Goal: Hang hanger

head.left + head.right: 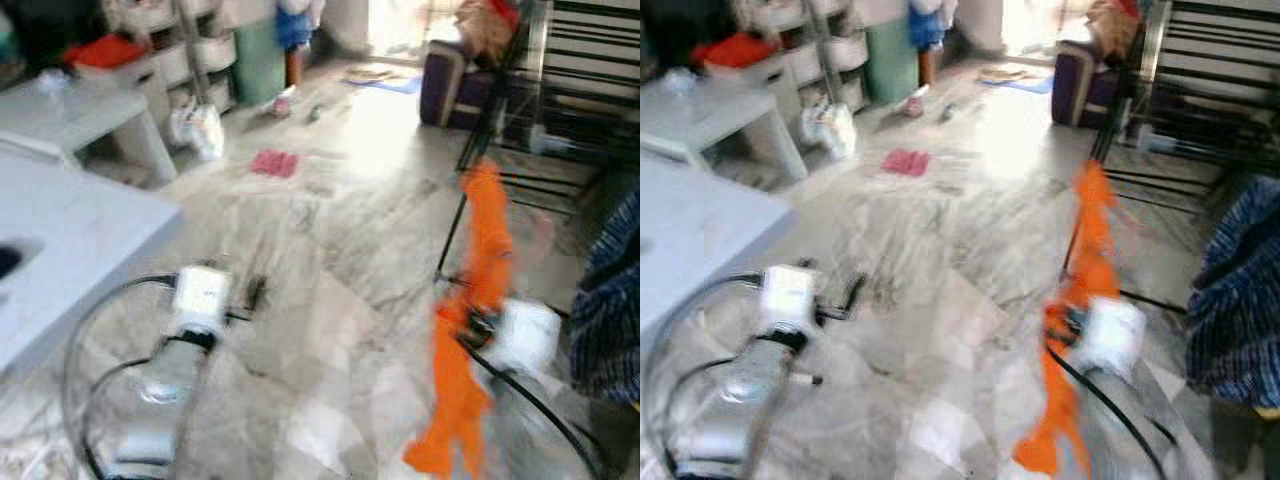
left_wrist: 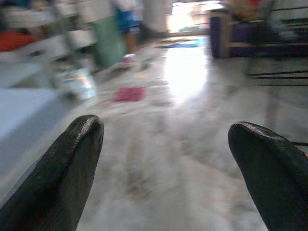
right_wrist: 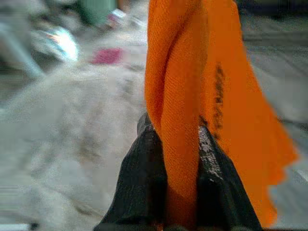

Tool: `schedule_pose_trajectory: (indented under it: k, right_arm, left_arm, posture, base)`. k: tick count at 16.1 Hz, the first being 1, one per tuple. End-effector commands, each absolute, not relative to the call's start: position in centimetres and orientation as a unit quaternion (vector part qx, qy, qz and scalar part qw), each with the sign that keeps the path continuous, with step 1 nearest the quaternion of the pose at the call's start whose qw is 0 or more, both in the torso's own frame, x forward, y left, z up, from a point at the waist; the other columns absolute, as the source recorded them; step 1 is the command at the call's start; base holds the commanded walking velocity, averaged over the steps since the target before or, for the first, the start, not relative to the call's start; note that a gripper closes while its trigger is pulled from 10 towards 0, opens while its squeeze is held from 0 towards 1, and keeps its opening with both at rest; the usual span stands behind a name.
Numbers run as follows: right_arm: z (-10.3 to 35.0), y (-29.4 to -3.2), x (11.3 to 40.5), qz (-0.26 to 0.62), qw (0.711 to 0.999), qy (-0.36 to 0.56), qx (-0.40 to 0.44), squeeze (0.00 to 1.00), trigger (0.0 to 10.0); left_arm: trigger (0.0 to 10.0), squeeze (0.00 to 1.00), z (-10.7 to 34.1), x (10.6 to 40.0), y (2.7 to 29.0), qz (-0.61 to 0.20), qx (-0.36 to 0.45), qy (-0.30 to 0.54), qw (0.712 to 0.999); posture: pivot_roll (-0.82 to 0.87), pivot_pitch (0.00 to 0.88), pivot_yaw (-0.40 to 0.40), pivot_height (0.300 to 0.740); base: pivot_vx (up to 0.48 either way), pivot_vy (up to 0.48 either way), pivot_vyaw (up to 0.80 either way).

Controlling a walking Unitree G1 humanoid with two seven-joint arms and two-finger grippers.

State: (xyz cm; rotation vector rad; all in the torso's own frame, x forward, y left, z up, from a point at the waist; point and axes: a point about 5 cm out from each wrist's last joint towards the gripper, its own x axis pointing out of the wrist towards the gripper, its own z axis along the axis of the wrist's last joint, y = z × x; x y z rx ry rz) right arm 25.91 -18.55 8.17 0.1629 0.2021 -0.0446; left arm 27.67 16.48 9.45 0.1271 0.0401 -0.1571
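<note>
Grey marble floor [image 1: 330, 300] fills the blurry room. Above it, the right gripper [image 3: 175, 159] pinches an orange cloth [image 3: 192, 82] tight between its fingers. The left gripper [image 2: 166, 159] hangs wide apart, holding nothing. A black rack [image 1: 570, 110] stands beyond the cloth.

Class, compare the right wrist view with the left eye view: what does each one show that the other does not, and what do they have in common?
Right wrist view alone: the right gripper's two black fingers seen up close, shut on the orange cloth, which is pinched between them.

Left eye view alone: the left gripper held out over the floor, a grey table, a black metal rack, a dark checked cloth at the right edge and a person's legs far off.

Both: the orange cloth, the marble floor and a small red cloth lying on it.
</note>
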Motion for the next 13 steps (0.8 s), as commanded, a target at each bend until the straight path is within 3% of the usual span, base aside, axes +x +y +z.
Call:
schedule_pose_trajectory:
  k: [1, 4, 7, 10, 13]
  right_arm:
    - [8.8, -18.5, 26.5, -0.013, 0.995, 0.079, 0.067, 0.00, 10.0]
    - [9.3, -16.9, 27.8, 0.025, 0.995, 0.062, 0.069, 0.00, 10.0]
    - [8.7, -16.2, 28.8, 0.047, 0.996, 0.062, 0.053, 0.00, 10.0]
    - [8.1, -14.6, 28.8, 0.070, 0.993, 0.065, 0.062, 0.00, 10.0]
    - [7.4, -17.1, 28.5, 0.040, 0.995, 0.078, 0.049, 0.00, 10.0]
  left_arm:
    - [10.0, 0.00, 9.8, 27.9, 16.4, -0.069, 0.069, 0.007, 0.995]
    - [10.0, 0.00, 10.5, 27.8, 18.3, -0.029, 0.103, -0.010, 0.994]
    - [10.0, 0.00, 10.4, 25.4, 23.3, 0.047, 0.112, 0.010, 0.993]
    - [10.0, 0.00, 11.3, 23.2, 24.4, 0.047, 0.132, 0.009, 0.990]
    - [10.0, 0.00, 10.9, 23.2, 22.7, 0.023, 0.098, 0.022, 0.995]
  posture:
    - [0.07, 0.000, -0.014, 0.740]
    - [0.10, 0.000, 0.017, 0.740]
    - [0.19, 0.000, -0.020, 0.740]
    - [0.23, 0.000, -0.040, 0.740]
    - [0.22, 0.000, -0.087, 0.740]
  base:
    - [0.000, 0.000, 0.80]
    - [0.000, 0.000, 0.27]
    - [0.000, 0.000, 0.00]
    - [0.000, 0.000, 0.00]
    - [0.000, 0.000, 0.00]
